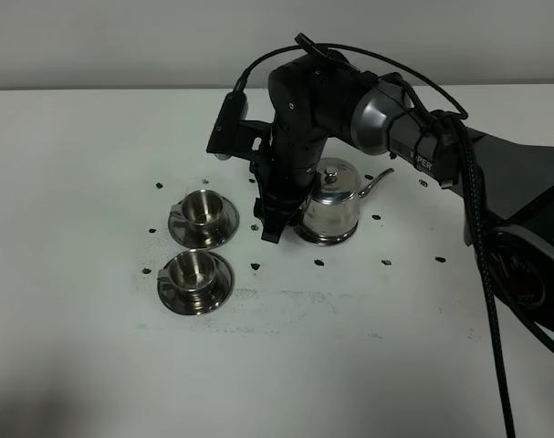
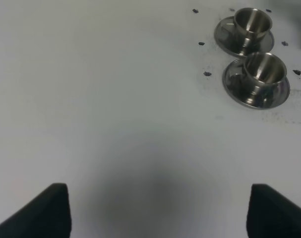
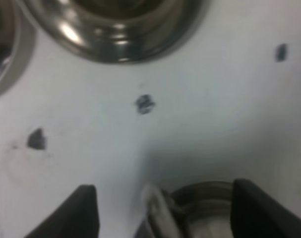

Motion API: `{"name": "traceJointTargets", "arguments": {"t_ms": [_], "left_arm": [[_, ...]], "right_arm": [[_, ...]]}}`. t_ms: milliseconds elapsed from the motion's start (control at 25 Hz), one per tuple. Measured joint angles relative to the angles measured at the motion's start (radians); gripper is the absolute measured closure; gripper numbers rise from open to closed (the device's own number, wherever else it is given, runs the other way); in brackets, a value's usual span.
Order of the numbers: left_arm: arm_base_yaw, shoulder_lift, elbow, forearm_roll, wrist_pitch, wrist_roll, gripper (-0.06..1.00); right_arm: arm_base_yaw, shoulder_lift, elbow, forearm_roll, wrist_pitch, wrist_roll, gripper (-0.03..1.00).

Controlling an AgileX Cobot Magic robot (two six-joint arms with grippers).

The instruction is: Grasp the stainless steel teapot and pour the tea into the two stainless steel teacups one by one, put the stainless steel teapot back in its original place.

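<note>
The steel teapot stands on the table, spout pointing right. The two steel teacups sit on saucers to its left. They also show in the left wrist view, and no dark tea shows in them. My right gripper reaches across and hangs low at the pot's left side. In the right wrist view the right gripper is open, with the pot's handle and body between its fingers. My left gripper is open and empty over bare table, well away from the cups.
The white table carries small dark marks around the cups and teapot. The right arm's black cable hangs at the right. A cup's saucer lies just beyond the right gripper.
</note>
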Motion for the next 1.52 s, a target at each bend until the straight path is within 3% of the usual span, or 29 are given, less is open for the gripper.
{"name": "traceJointTargets", "arguments": {"t_ms": [320, 720, 1120, 1360, 1520], "left_arm": [[0.0, 0.0, 0.0, 0.0, 0.0, 0.0, 0.25], [0.0, 0.0, 0.0, 0.0, 0.0, 0.0, 0.25], [0.0, 0.0, 0.0, 0.0, 0.0, -0.002, 0.25], [0.0, 0.0, 0.0, 0.0, -0.001, -0.002, 0.25], [0.0, 0.0, 0.0, 0.0, -0.001, -0.002, 0.25]], "right_arm": [[0.01, 0.0, 0.0, 0.04, 0.113, -0.022, 0.44], [0.045, -0.044, 0.0, 0.093, 0.118, 0.003, 0.44], [0.122, -0.213, 0.049, 0.084, 0.11, 0.207, 0.44], [0.156, -0.394, 0.362, 0.107, -0.08, 0.232, 0.44], [0.179, -0.488, 0.579, 0.121, -0.297, 0.285, 0.44]]}}
